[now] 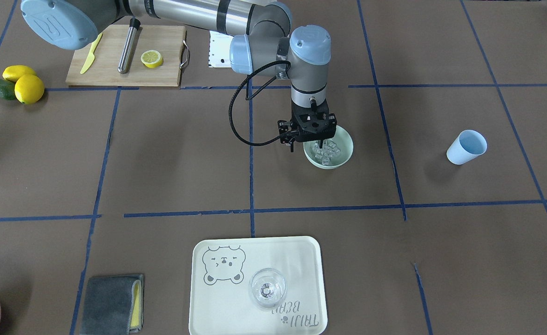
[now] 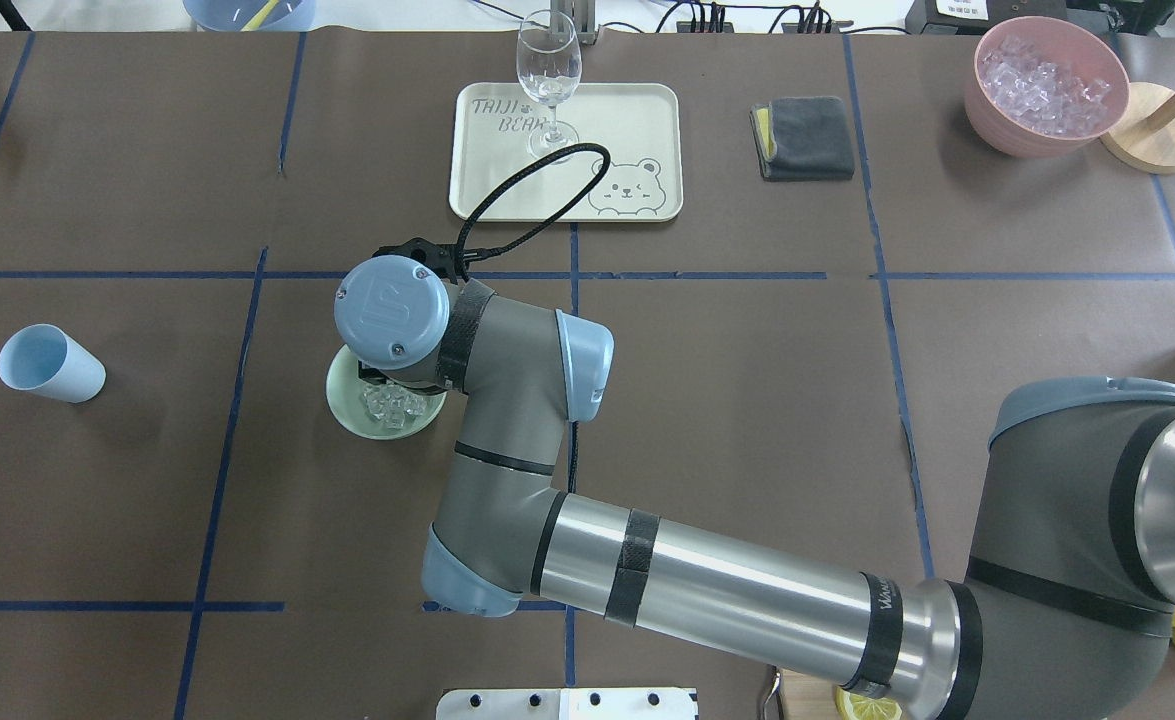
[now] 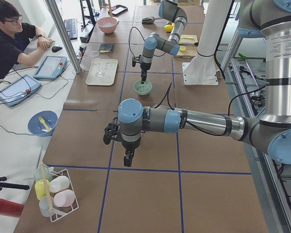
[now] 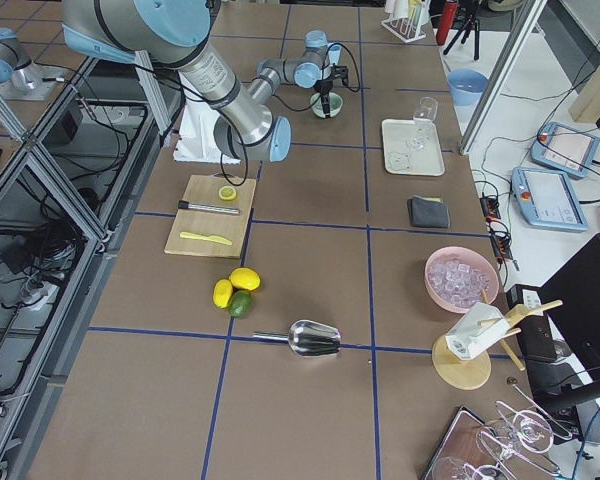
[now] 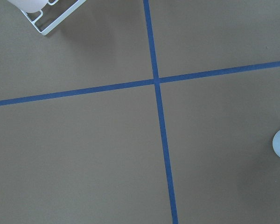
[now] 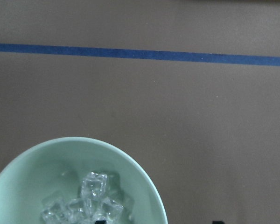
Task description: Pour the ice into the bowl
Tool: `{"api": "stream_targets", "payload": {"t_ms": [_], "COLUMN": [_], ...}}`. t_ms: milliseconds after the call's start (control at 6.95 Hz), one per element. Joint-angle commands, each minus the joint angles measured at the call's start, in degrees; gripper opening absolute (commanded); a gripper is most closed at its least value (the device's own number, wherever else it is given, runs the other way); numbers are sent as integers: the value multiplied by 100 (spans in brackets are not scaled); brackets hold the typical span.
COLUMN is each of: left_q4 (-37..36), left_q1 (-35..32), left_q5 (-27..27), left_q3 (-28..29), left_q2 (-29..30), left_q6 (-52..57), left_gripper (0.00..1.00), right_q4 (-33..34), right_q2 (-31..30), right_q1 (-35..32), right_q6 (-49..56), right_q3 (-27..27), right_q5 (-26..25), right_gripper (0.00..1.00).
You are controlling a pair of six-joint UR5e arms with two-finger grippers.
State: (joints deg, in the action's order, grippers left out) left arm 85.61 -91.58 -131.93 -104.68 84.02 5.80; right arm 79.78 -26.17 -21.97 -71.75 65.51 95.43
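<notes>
The bowl (image 1: 346,154) is seen left of the table's (image 1: 171,163) middle, and the ice (image 1: 327,151) is heaped inside it, on its bottom. The right gripper (image 1: 307,146) is pointed straight down over the bowl's right-hand rim. Its jaws are held apart, with one finger set inside the bowl beside the cubes and the other outside the rim. Nothing is clamped between them.

The left gripper (image 3: 128,158) is shown only in the side view, hung point-down over bare table well left of the bowl. Its jaws are wide apart.

A pale blue cup (image 1: 466,147) is placed well left of the bowl. On the far side a cream tray (image 1: 301,260) is laid, with a clear glass (image 1: 267,288) stood on it. A pink container (image 2: 1045,88) of crushed-looking ice is set at the far right.
</notes>
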Motion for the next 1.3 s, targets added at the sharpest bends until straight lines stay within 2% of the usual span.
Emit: {"api": "stream_targets", "payload": {"t_ms": [0, 432, 720, 864, 1152], "left_q4": [0, 0, -9, -9, 0], "left_q1": [0, 0, 0, 0, -9], "left_q5": [0, 0, -8, -8, -226], "left_q3": [0, 9, 18, 35, 79], "left_q2": [0, -9, -9, -17, -26], "left_q6": [0, 0, 0, 9, 9], "left_gripper": [100, 100, 100, 100, 100], "right_q4": [-6, -15, 3, 20, 21], "right_q2": [-11, 25, -28, -211, -1305], "right_q1": [26, -61, -447, -727, -1569], "right_q6": [3, -14, 212, 431, 1377], "right_q3": [-55, 128, 339, 671, 1811], "right_q5": [2, -16, 54, 368, 1465], "right_gripper": [0, 0, 0, 0, 0]}}
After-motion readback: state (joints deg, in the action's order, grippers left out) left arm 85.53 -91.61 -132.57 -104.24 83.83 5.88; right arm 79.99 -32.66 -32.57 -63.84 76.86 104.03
